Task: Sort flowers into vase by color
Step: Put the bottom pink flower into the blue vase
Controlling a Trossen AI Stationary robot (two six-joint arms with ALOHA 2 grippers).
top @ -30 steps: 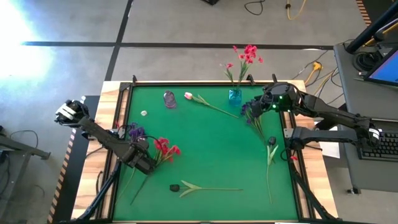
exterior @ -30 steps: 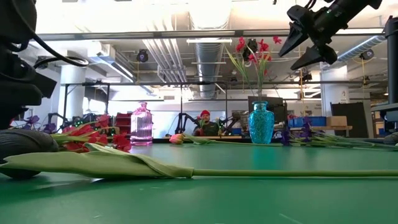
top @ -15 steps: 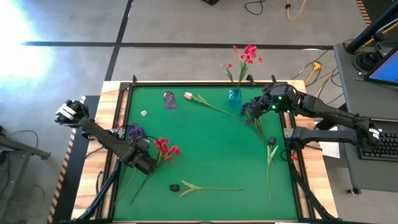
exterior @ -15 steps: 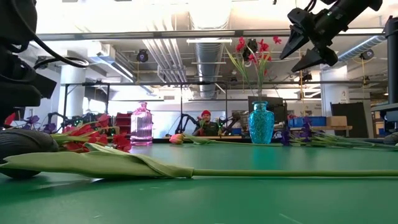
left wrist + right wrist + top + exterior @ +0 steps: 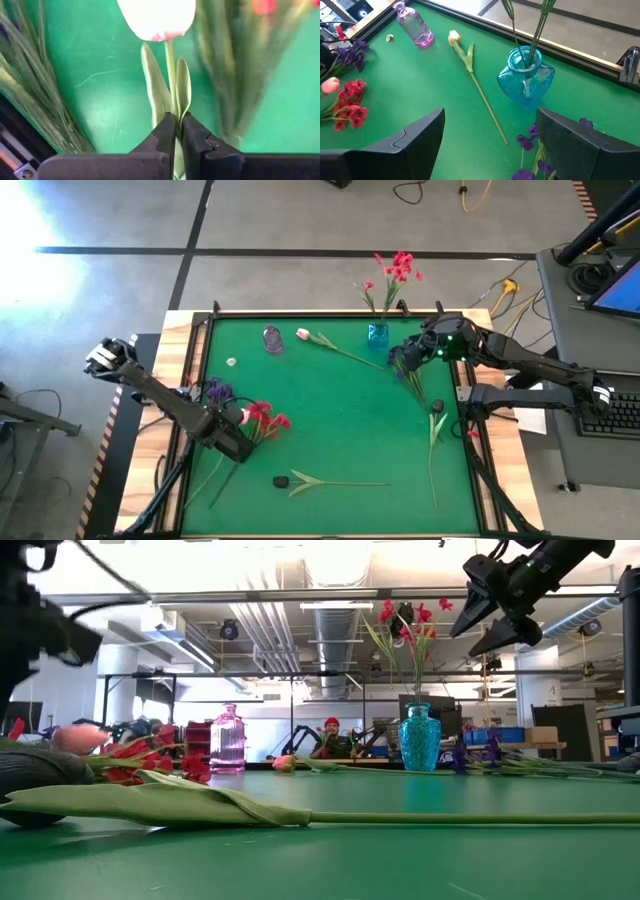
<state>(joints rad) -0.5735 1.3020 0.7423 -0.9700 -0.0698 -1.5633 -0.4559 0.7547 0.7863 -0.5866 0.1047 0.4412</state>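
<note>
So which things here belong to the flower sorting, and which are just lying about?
Job:
- pink tulip in the shut left tool
- red sprays
- purple sprays
- blue vase
- pink vase
- open right tool

Lying about:
- small pale scrap

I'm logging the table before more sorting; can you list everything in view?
Vase: one, blue, far edge, holds red sprays.
Bottle: one, pink, far left.
Red bunch: one, red, lying left.
Purple sprays: two bunches, left and right.
Pale pink tulips: two, one lying far, one held.
Dark tulips: two, near edge and right.
White scrap: one, by bottle.
Left gripper: shut on tulip stem.
Right gripper: open, above right purple sprays.
</note>
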